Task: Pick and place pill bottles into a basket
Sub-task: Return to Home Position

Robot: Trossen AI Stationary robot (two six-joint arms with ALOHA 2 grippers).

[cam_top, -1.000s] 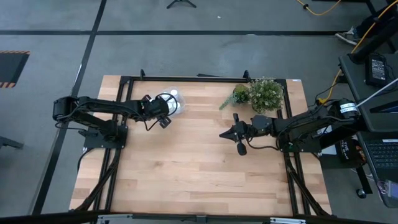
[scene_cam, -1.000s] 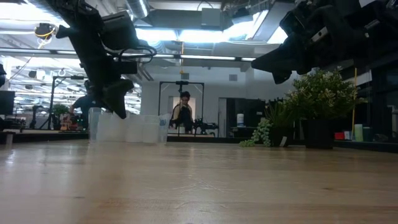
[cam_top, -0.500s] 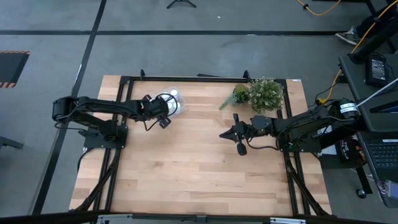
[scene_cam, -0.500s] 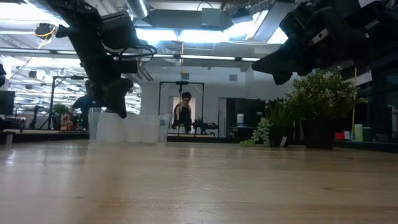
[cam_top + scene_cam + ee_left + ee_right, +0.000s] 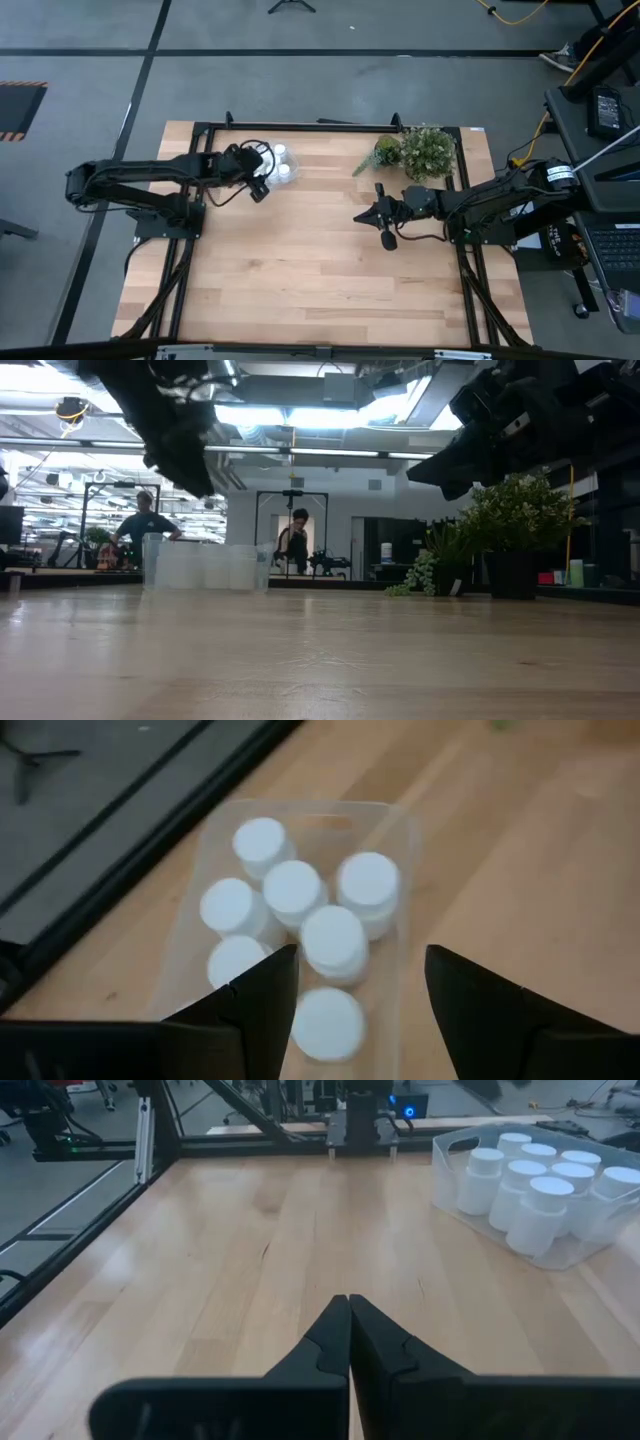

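While the left jaws hang spread wide and empty, the basket sits just under and ahead of them, all eight pill bottles standing inside. Right jaws are pinched shut on nothing over bare table, basket well ahead of them.

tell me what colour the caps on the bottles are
White; the caps show best in the left wrist view.

L: basket w/ pill bottles; R: plant
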